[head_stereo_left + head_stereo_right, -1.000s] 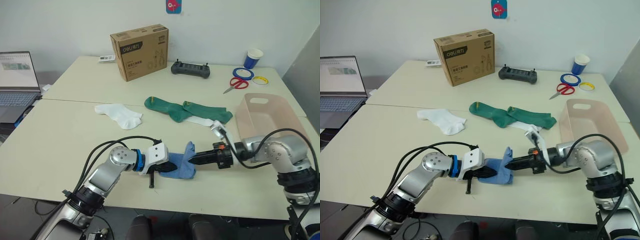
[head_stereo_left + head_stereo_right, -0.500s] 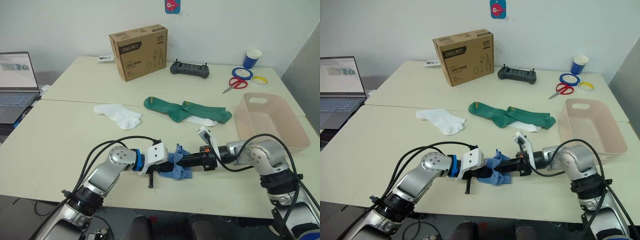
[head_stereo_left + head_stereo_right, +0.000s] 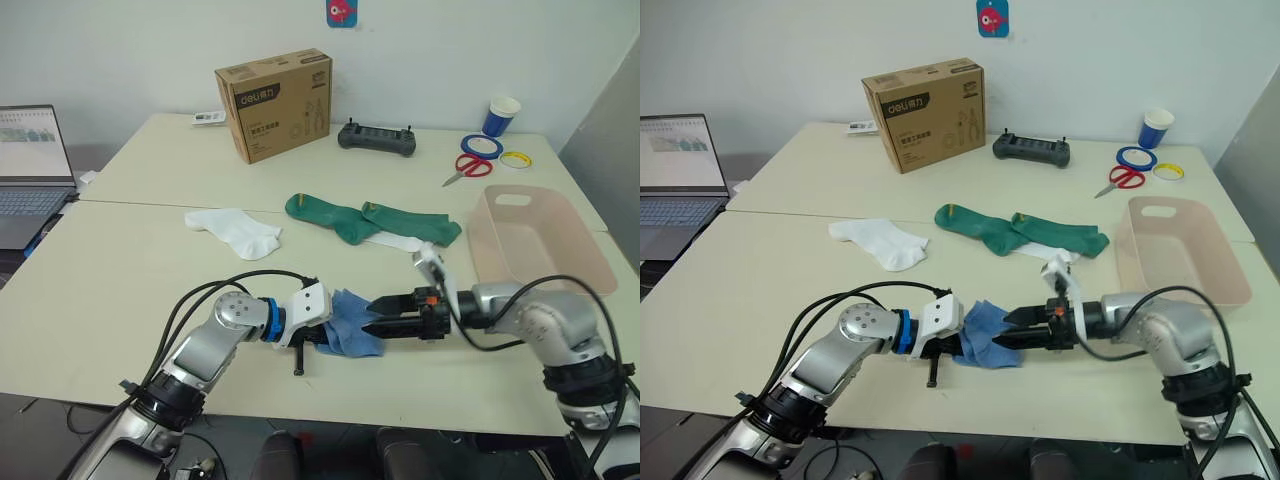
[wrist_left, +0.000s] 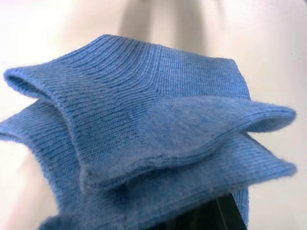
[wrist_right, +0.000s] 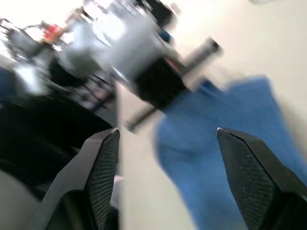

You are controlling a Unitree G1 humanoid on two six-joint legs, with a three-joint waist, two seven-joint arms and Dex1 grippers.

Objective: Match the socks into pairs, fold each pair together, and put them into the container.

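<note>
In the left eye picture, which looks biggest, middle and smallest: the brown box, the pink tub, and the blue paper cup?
1. The pink tub looks biggest, though it is nearer the camera than the other two.
2. The brown box comes next.
3. The blue paper cup looks smallest by far.

An office or lab room: pale rectangular tables [image 3: 150,260] against a white wall, an open grey laptop [image 3: 32,170], a black handheld controller [image 3: 377,138].

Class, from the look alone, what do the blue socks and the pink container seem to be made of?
Blue socks: soft knitted fabric, matte; fine ribbed rows show and the edges curl limply. Pink container: probably rigid moulded plastic, smooth with a slight sheen, with thin even walls, rounded corners and a cut-out handle slot.
</note>
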